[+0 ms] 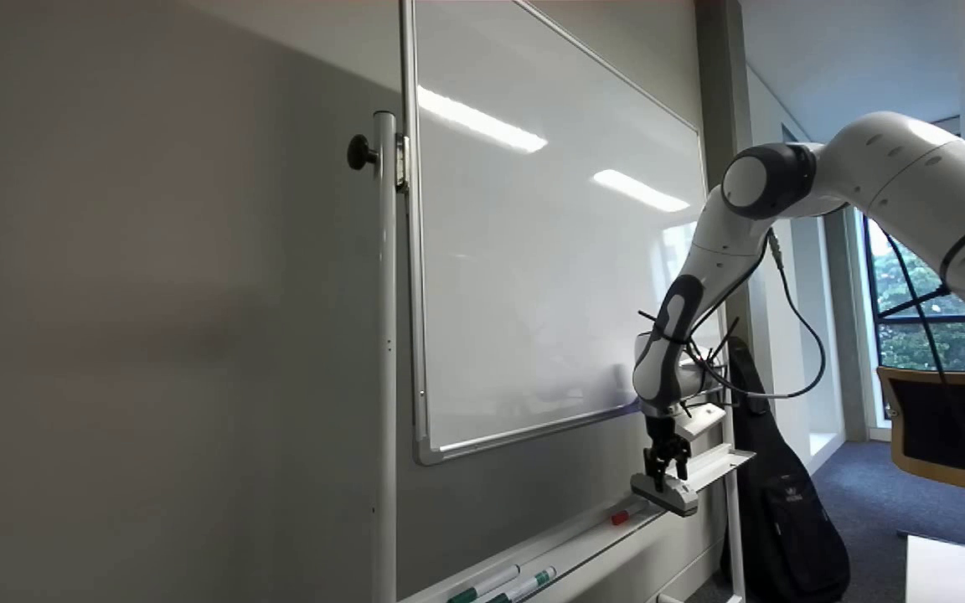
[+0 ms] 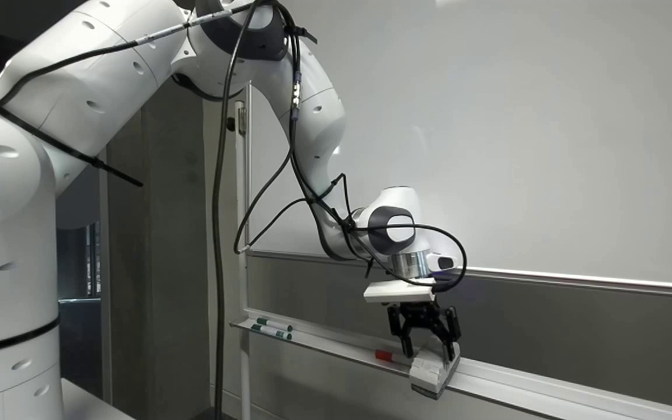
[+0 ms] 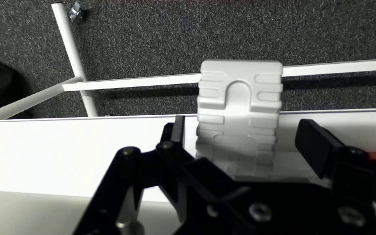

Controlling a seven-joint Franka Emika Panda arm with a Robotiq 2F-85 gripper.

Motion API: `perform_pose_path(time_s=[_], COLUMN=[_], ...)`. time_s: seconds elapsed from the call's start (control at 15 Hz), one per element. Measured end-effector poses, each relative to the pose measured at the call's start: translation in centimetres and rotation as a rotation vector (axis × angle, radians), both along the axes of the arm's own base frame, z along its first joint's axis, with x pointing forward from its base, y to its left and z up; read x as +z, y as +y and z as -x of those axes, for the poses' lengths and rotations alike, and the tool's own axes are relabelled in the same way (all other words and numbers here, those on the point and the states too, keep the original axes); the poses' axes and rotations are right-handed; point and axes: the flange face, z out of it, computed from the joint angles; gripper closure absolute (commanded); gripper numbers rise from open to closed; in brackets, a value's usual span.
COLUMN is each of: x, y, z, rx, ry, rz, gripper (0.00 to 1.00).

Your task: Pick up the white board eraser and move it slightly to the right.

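Note:
The white board eraser is a white oblong block with ridged sides, seen in both exterior views (image 1: 665,492) (image 2: 431,370) and in the wrist view (image 3: 238,120). It lies crosswise on the whiteboard's tray, its near end overhanging the front edge. No red patch shows on it. My black gripper is above it in both exterior views (image 1: 670,479) (image 2: 429,353), pointing down. In the wrist view the gripper (image 3: 242,135) is open, one finger on each side of the eraser, with a gap on both sides. The gap is narrower at the left finger. The eraser's rear end is hidden by the gripper.
The narrow white tray (image 1: 566,548) (image 2: 517,394) runs below the large whiteboard (image 1: 558,251). A red-capped marker (image 2: 384,355) lies close beside the eraser. Green-capped markers (image 2: 275,328) lie at one tray end. The whiteboard's lower frame edge is close to the wrist.

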Motion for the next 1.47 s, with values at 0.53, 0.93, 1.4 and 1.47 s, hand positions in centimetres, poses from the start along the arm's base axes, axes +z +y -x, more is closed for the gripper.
perform_pose_path(time_s=[0.53, 0.93, 1.4, 1.47], x=[0.0, 1.0, 5.3, 6.2], y=[0.2, 2.7, 7.7, 9.0], z=[0.1, 1.9, 7.1, 7.7], rx=[-0.003, -0.004, 0.018, 0.034], ry=[-0.002, 0.010, 0.073, 0.066], rz=[-0.005, -0.044, -0.099, -0.103], gripper=[0.00, 0.00, 0.00, 0.00])
